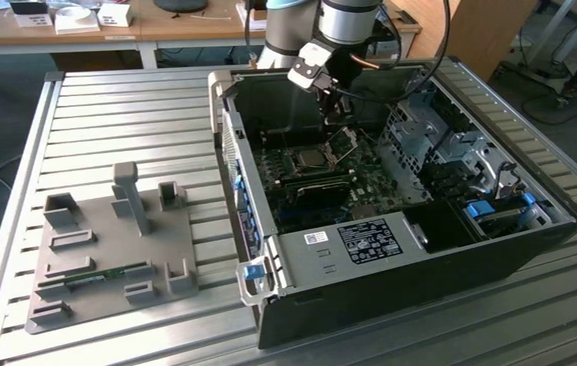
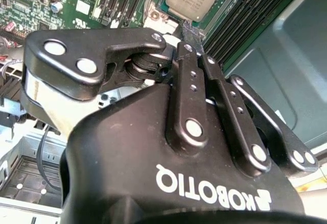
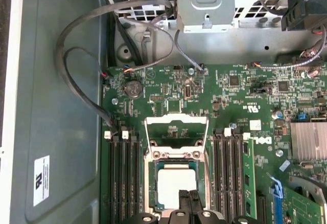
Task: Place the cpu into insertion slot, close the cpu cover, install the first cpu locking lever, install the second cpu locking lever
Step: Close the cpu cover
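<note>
my pincer (image 3: 189, 197) pressed together, tips right over cpu (image 3: 171, 183) seated in insertion slot (image 3: 152, 183); cpu cover (image 3: 176, 118) tilted up, open.

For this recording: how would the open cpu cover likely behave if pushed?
The cpu cover is a thin metal frame standing open on its hinge, so it would probably swing down rather than slide. Its large cut-out suggests it is light and may flex slightly.
</note>
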Tool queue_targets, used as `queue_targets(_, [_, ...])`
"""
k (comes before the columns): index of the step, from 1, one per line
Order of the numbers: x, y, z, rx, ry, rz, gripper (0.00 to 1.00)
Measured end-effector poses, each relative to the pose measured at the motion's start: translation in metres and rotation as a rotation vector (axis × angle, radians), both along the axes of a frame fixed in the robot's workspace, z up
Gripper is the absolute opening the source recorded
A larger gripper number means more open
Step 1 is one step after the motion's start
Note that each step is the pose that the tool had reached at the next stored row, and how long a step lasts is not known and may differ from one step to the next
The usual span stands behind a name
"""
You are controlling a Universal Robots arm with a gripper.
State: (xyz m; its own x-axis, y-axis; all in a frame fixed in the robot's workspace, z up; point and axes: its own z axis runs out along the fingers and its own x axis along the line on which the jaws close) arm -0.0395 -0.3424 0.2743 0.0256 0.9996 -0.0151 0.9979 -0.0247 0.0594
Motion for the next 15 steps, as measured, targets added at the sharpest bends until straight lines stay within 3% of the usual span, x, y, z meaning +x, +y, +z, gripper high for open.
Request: queue_targets(15, [0.022, 0.0, 0.0, -0.0001, 0.0, 0.0, 0.11])
